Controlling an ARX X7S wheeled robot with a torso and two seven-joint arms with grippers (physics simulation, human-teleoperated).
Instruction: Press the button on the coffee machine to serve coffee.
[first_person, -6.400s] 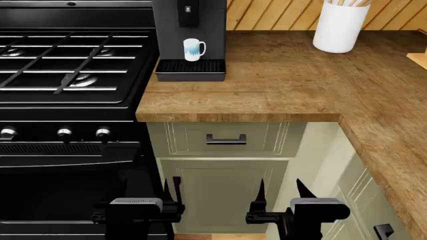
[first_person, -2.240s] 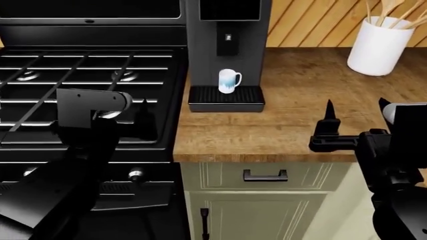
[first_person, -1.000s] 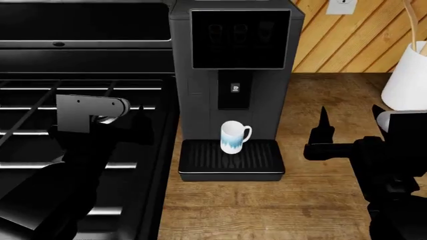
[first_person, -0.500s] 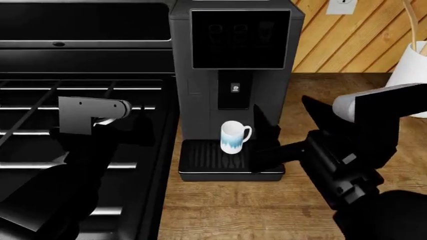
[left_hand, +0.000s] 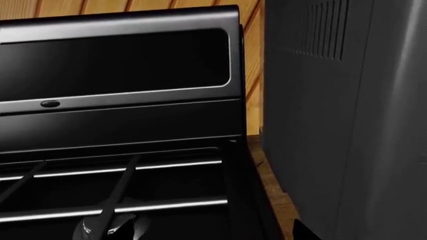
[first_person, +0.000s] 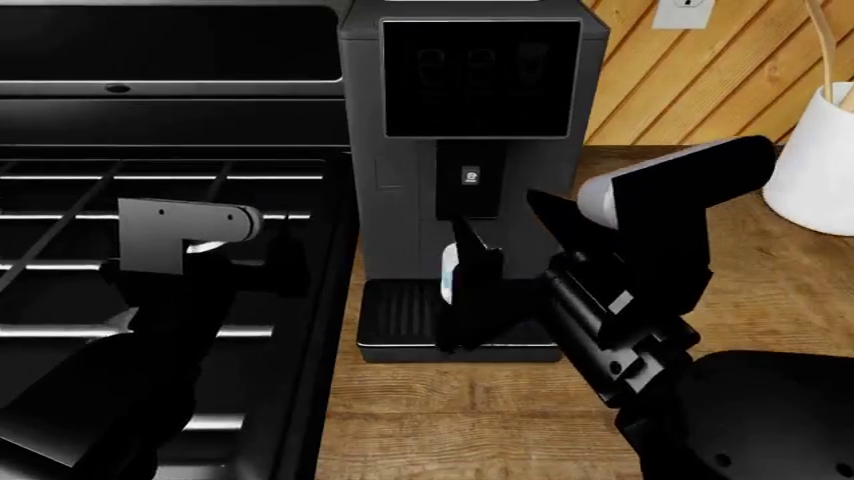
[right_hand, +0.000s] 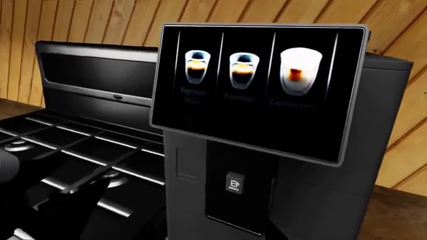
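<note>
The coffee machine (first_person: 400, 150) stands on the wooden counter next to the stove. Its glossy black panel (first_person: 481, 78) sits above the spout block, which carries a small cup-icon button (first_person: 470, 177). My right gripper (first_person: 514, 260) is open in front of the spout and drip tray (first_person: 400, 318), and it hides most of a white mug (first_person: 447, 268). In the right wrist view the panel (right_hand: 257, 85) shows three drink pictures, with the button (right_hand: 234, 182) below. My left gripper (first_person: 274, 255) is open over the stove. In its wrist view the left gripper (left_hand: 210, 235) faces the machine's side (left_hand: 347, 115).
The black gas stove (first_person: 174, 190) with its grates fills the left. A white utensil holder (first_person: 814, 170) stands at the right on the wooden counter (first_person: 761, 300). A wall outlet (first_person: 683, 10) is behind the machine, on the plank wall.
My right arm has swung left and up in front of the coffee machine and now covers the mug. The left arm has stayed over the stove.
</note>
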